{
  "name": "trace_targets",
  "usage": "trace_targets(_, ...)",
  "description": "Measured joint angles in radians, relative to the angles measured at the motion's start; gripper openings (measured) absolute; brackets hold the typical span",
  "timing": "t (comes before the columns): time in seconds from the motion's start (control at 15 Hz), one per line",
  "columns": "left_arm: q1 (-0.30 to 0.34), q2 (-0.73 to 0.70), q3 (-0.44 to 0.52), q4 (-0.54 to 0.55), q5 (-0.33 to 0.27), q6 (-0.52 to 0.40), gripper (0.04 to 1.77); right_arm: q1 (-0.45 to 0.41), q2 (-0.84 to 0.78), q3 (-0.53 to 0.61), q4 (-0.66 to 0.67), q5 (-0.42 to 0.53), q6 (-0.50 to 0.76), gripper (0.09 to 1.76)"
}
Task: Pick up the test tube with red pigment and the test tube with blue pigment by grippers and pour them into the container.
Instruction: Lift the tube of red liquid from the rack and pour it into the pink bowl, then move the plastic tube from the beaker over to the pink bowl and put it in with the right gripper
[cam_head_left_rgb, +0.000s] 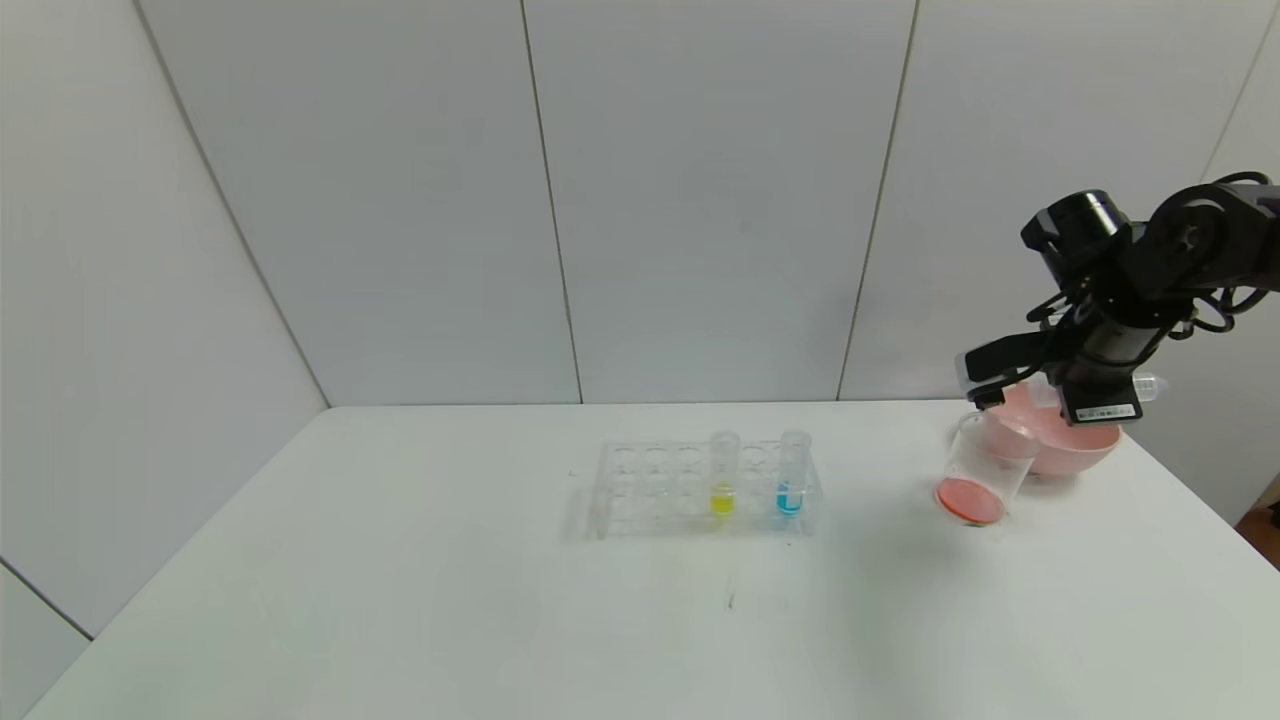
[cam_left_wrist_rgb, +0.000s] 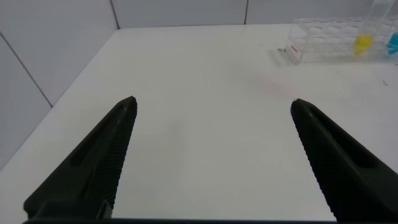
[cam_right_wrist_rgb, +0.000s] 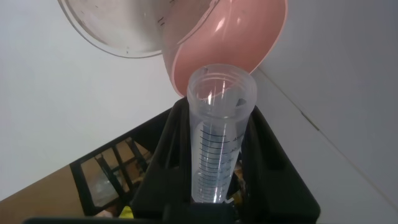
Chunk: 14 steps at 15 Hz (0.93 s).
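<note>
Two black fingers (cam_right_wrist_rgb: 166, 149) of the right gripper (cam_right_wrist_rgb: 216, 118) are seen clenched on the test tube with red pigment (cam_right_wrist_rgb: 217, 162), one on each side of its graduated wall, with the open mouth left free beyond the tips. A grip low on the body is judged deliberate: the lip is kept clear so liquid can run out without wetting the pads. No red is visible inside the tube in the wrist view, and it looks drained. Its long axis is laid close to level, mouth turned toward the robot's left and out over the container (cam_head_left_rgb: 985, 465), rounded end trailing behind the wrist toward the right. A red-orange pool is noted on the container's floor, so the first pour is taken as essentially done. The container stands on the table (cam_head_left_rgb: 400, 600) at the right, just in front of the pink bowl (cam_head_left_rgb: 1075, 445), touching it or nearly so; which cannot be told. Near the table's middle, well apart from all this, the test tube with blue pigment (cam_head_left_rgb: 792, 475) is held upright in the clear rack (cam_head_left_rgb: 640, 490), mouth up, beside a yellow tube (cam_head_left_rgb: 723, 475). The left gripper (cam_left_wrist_rgb: 211, 155) is held out over bare table short of the rack, fingers spread wide with nothing between them, and is judged placed for the blue tube next.
</note>
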Motion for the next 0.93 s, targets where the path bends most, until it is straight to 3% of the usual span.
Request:
trace_targets(0.27, 0.000, 0.000, 0.000, 0.000, 0.000, 0.000, 1.76, -0.006, -0.021, 0.000, -0.009, 0.061, 0.014, 0.52)
trace_targets(0.53, 0.000, 0.000, 0.000, 0.000, 0.000, 0.000, 1.76, -0.057, -0.048, 0.003, -0.032, 0.399, 0.149, 0.52)
trace_targets(0.8, 0.000, 0.000, 0.000, 0.000, 0.000, 0.000, 1.76, -0.124, -0.100, 0.044, -0.038, 0.748, 0.377, 0.52)
trace_targets(0.93, 0.000, 0.000, 0.000, 0.000, 0.000, 0.000, 1.76, -0.154, -0.135, 0.103, -0.077, 0.853, 0.473, 0.52)
